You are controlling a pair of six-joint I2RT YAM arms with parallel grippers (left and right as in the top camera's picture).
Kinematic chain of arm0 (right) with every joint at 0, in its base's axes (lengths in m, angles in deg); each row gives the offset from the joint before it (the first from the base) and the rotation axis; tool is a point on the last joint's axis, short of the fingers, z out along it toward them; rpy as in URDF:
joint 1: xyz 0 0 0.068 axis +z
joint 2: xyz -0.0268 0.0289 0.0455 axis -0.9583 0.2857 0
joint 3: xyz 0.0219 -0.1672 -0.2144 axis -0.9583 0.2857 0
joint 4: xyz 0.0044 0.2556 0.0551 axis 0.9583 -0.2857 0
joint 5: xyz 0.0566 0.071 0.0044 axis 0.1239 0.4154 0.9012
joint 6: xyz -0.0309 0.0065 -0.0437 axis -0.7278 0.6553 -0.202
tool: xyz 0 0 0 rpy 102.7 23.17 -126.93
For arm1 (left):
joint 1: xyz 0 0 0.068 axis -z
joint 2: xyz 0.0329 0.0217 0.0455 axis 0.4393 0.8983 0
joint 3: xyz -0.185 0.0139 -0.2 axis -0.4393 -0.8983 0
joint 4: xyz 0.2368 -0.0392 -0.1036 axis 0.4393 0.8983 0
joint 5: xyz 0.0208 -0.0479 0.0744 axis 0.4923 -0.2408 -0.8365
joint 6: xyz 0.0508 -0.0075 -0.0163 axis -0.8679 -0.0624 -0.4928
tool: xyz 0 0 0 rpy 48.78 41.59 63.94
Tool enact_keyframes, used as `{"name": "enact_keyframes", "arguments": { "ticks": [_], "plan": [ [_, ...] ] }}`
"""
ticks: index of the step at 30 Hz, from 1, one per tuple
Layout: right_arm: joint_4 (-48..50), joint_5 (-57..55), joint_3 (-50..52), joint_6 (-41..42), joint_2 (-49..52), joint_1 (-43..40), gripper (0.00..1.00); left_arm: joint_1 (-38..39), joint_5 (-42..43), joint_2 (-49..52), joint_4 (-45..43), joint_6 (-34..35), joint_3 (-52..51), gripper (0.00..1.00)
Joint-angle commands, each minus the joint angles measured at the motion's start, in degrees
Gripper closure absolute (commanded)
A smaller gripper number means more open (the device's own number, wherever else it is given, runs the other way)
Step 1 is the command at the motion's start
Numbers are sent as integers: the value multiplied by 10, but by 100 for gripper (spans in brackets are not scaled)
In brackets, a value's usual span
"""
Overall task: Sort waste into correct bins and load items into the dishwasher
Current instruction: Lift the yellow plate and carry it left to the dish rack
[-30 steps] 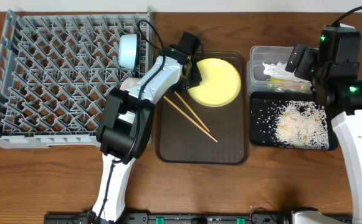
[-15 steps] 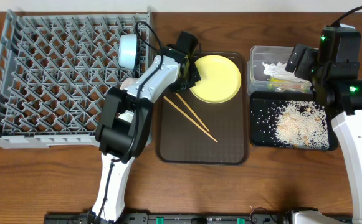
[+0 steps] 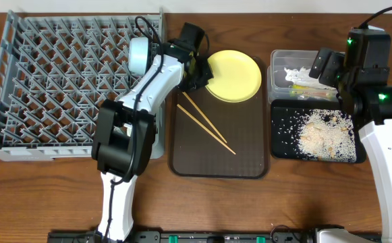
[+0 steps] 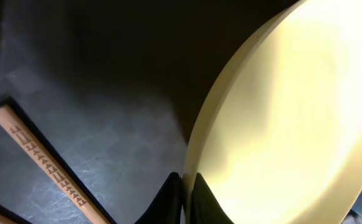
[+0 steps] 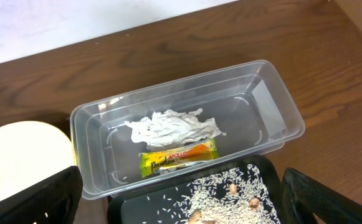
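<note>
Where brown tray (image 3: 243,158) rests on dark wooden table (image 3: 303,202), grey rack (image 3: 47,88) beside

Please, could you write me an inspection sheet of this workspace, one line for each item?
Surface: wooden table, brown serving tray on it.
Job's things: yellow plate held by its rim; two chopsticks on the serving tray; pale bowl in the dish rack; crumpled paper and snack wrapper in the clear tub; rice scraps on the black tray.
Clutter: nothing seen.
Grippers: left gripper shut on the plate's rim; right gripper open, empty, over the clear tub.
Cables: black cable at left arm, another at right arm.
Surroundings: nothing seen.
</note>
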Motion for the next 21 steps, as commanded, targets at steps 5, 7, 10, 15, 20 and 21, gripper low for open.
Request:
{"name": "enact_keyframes", "arguments": {
  "ticks": [5,7,10,15,20,21],
  "plan": [
    [-10,-10,-1,6,-3,-5,1,-33,118,-18,-10,-49,-3,92],
    [-9,-10,-1,6,-3,-5,1,-42,126,-29,-11,-62,-3,93],
    [-9,-10,-1,6,-3,-5,1,-51,125,-55,-11,-91,-3,93],
    [-9,-10,-1,6,-3,-5,1,-67,112,-116,-9,-130,-3,92],
    [-9,-10,-1,6,-3,-5,1,-94,104,-175,3,-160,-3,93],
    [-9,-10,-1,6,-3,-5,1,-104,104,-186,9,-167,-3,93]
  ]
}}
